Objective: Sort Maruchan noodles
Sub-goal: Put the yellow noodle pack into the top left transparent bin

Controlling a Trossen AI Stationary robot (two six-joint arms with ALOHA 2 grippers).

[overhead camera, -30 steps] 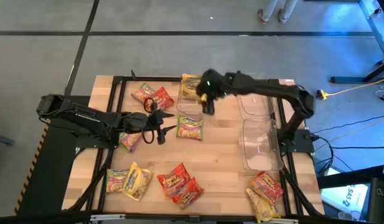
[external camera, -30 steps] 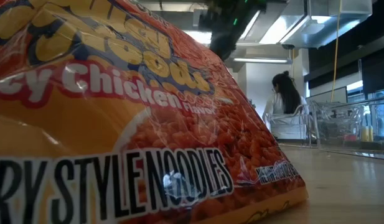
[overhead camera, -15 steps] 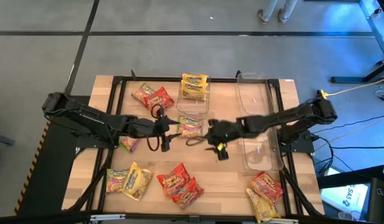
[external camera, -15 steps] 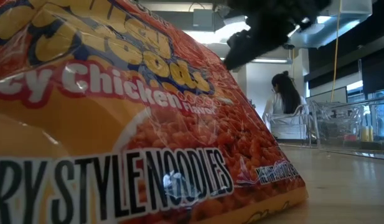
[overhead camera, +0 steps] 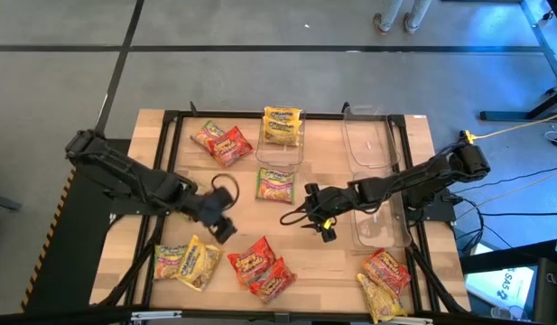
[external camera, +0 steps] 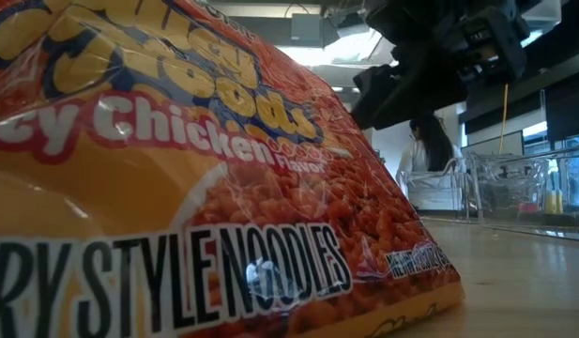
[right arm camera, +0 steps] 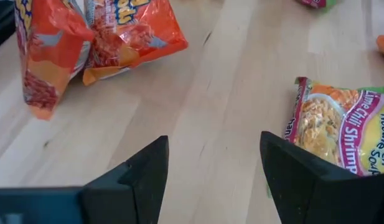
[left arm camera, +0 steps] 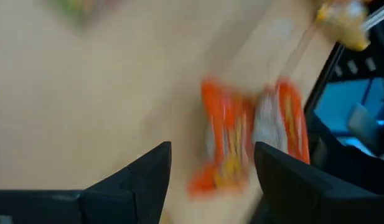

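Observation:
Maruchan noodle packets lie flat about the wooden table: a light green one in the middle, a green-and-pink one and a red one at the far left, a yellow one and a green-and-pink one at the near left, red-orange ones at the near middle, and more at the near right. Two yellow packets lie in a clear bin. My left gripper is open and empty, above the table left of the red-orange packets. My right gripper is open and empty, between the green packet and the red-orange ones.
Two more clear bins stand at the right, under my right arm. A red-orange packet close to the low camera fills most of that view. A person sits in the room beyond the table.
My right gripper has gone from over the far bin with the yellow packets toward the near edge, and now stands low over the table's middle. My left gripper has drawn away from the green packet toward the near edge, turning toward the red-orange packets. No packet has moved.

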